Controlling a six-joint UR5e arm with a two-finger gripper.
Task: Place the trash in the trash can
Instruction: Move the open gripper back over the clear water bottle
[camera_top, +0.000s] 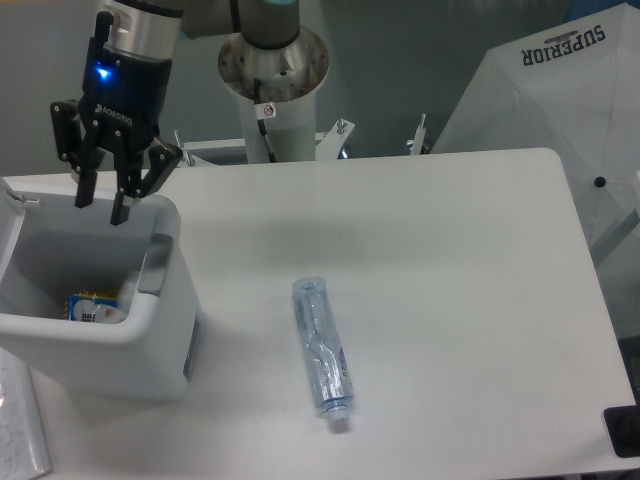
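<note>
White plastic is walling the trash can (160, 330), and I am hovering my gripper (100, 212) above its far rim, fingers apart and empty. Something pale is lying inside it. Right of it, the squashed bottle (322, 354) is waiting untouched on the table (450, 260).

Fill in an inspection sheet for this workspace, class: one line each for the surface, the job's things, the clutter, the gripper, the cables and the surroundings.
Surface: white table, bare apart from the items below.
Job's things: squashed clear bottle lies flat on the table, white cap toward the near edge, apart from the bin. White bin stands at the table's left end; something with a yellow and blue label lies inside.
Clutter: nothing seen on the table.
Gripper: gripper open and empty, above the bin's far rim.
Cables: nothing seen.
Surroundings: robot base behind the table; white cloth printed SUPERIOR at the right.
</note>
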